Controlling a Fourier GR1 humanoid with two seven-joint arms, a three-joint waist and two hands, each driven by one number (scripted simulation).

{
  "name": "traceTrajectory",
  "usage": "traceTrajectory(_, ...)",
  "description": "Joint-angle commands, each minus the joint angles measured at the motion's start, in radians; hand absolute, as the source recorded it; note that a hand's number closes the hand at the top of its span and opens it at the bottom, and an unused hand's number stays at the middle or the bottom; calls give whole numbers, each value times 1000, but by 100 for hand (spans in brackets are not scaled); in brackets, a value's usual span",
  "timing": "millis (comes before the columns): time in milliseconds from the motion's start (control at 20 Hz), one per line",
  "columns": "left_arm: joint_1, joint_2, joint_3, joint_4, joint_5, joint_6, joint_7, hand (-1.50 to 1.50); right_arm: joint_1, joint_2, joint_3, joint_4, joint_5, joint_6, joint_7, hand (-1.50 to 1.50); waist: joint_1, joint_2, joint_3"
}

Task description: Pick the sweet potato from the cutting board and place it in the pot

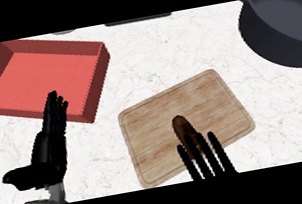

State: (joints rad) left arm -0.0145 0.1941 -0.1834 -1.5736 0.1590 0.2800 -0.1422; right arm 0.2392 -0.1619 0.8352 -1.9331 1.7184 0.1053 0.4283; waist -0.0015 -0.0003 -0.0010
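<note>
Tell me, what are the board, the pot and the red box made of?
The cutting board looks like pale wood, with plank lines and grain. The pot looks like dark matte metal, smooth and grey-blue, though that is a guess. The red box looks like plain plastic, smooth and unmarked.

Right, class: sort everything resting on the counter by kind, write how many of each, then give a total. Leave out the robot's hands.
Red tray: 1
Dark pot: 1
Wooden cutting board: 1
Sweet potato: 1
Partly seen things at the far edge: 2
Total: 6
</note>
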Motion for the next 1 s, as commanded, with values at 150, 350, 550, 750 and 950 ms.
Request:
traceTrajectory(150,1,-29,18,47,-25,-13,-30,0,-105,110,-70,194,-17,19,48,-150,2,1,1)
traceTrajectory(350,-20,-40,56,69,-24,-46,-44,0,-146,101,-113,249,-43,-18,13,-150,1,0,1)
traceTrajectory(550,-14,-26,48,-33,-36,-36,74,0,-198,110,-155,348,-38,-55,2,-150,3,0,1)
traceTrajectory(750,-4,-58,51,2,-66,-58,18,0,-182,94,-174,341,-58,-73,-12,-150,2,0,1)
traceTrajectory(950,11,-107,42,22,-96,-36,-18,0,-203,104,-185,334,-36,-49,-4,-150,2,0,1)
